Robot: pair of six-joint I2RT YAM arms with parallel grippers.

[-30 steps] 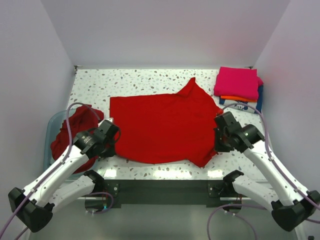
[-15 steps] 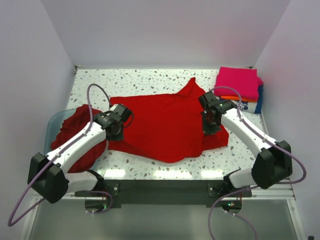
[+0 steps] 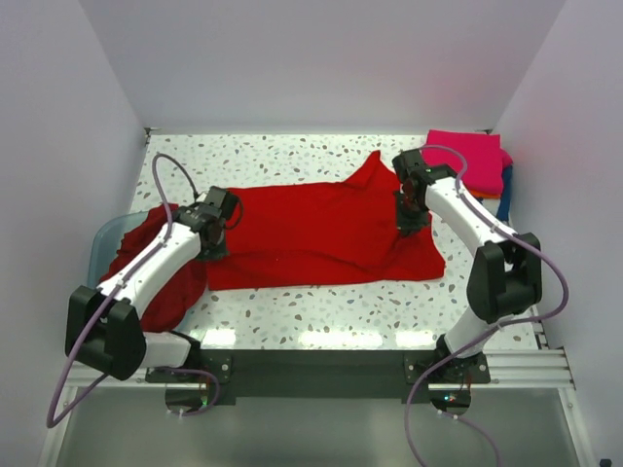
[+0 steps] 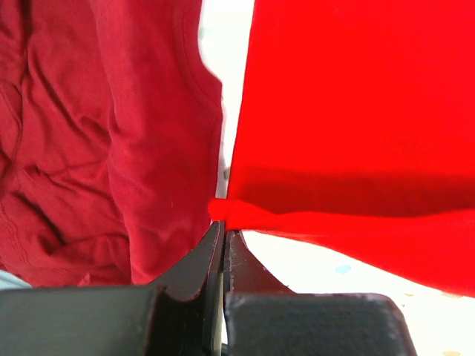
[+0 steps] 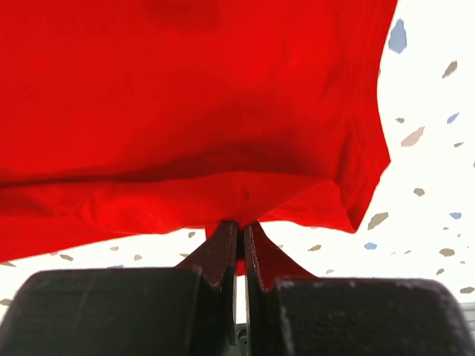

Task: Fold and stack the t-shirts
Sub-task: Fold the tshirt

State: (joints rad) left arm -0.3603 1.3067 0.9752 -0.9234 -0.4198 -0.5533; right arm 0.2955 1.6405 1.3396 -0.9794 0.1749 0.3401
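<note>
A bright red t-shirt [image 3: 311, 233] lies across the middle of the table, its near half doubled back over the far half. My left gripper [image 3: 216, 216] is shut on its left corner, which shows pinched at the fingertips [image 4: 221, 222]. My right gripper [image 3: 410, 206] is shut on the shirt's right edge [image 5: 245, 200], holding the cloth well above the table. A pile of folded t-shirts [image 3: 465, 163] with a magenta one on top sits at the back right. More crumpled red t-shirts [image 3: 156, 263] fill the tub at the left, and they show beside the held shirt [image 4: 89, 148].
A translucent teal tub [image 3: 107, 238] hangs at the table's left edge. The speckled white table [image 3: 321, 311] shows bare along its near edge and along the back. White walls close in on three sides.
Both grippers have carried the shirt's near edge away from the front of the table toward the back, folding the shirt over itself into a narrower band.
</note>
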